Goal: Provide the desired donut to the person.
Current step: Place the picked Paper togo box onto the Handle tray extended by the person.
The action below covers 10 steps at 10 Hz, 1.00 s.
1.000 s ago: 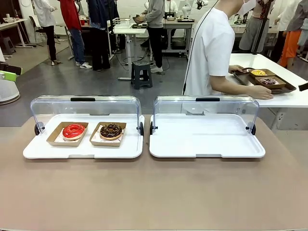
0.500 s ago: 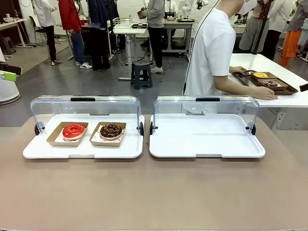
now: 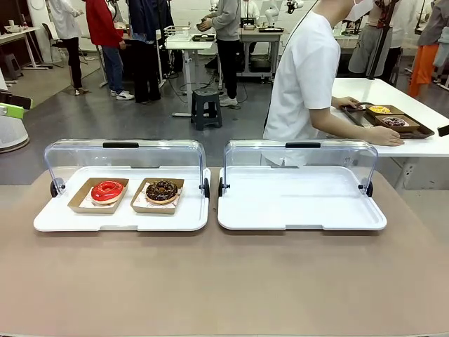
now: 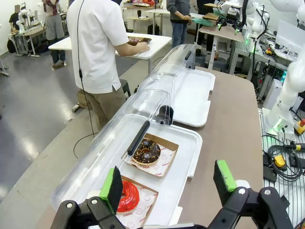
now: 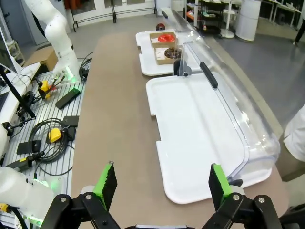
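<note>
A red-glazed donut (image 3: 106, 190) and a chocolate donut (image 3: 161, 190) each sit in a brown paper tray on the left white tray (image 3: 119, 219), whose clear lid (image 3: 125, 156) stands open. The person (image 3: 309, 77) in a white shirt stands side-on behind the table, hands on a dark tray (image 3: 410, 130) of donuts on a side table. My left gripper (image 4: 167, 183) hangs open high off the left end of that tray, left of the red donut (image 4: 127, 196) and short of the chocolate donut (image 4: 147, 150). My right gripper (image 5: 159, 185) is open above the bare tabletop.
The right white tray (image 3: 300, 203) holds nothing, its clear lid (image 3: 300, 156) open too. The brown tabletop (image 3: 224, 281) stretches bare in front of both trays. Cables and boxes (image 5: 47, 136) lie beside the table. Bystanders stand far behind.
The person has shifted slightly at the side table, drawing an arm in over the dark tray. The donuts and both white trays have not moved.
</note>
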Tool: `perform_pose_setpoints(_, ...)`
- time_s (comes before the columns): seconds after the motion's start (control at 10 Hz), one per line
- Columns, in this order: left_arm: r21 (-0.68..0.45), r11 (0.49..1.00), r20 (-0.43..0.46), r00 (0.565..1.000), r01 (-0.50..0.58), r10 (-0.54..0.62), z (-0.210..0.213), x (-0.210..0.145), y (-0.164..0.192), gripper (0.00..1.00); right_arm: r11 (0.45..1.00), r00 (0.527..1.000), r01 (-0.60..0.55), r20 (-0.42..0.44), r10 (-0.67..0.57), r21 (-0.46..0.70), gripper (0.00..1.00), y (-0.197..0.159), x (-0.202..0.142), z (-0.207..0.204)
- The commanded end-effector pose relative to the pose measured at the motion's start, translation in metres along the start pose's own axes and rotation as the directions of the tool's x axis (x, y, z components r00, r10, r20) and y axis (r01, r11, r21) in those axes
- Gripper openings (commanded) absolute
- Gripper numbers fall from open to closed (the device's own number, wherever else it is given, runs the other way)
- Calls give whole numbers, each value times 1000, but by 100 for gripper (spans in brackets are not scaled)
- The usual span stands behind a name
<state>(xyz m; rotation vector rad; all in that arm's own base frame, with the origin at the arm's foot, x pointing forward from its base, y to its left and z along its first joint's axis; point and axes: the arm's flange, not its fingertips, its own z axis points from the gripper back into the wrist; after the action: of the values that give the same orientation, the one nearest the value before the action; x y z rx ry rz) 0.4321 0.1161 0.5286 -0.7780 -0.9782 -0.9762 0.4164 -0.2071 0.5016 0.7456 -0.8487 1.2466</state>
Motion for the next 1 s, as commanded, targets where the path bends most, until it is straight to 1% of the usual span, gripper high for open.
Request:
perform_pose_setpoints(0.0,0,1000,10,1000,2,-2,0,1,-2,100,1000,1000,-2,-13,2,-5,100,1,-2,-3)
perform_pose_setpoints(0.9,0,1000,10,1000,2,-2,0,1,-2,100,1000,1000,-2,-13,2,-5,100,1,-2,-3)
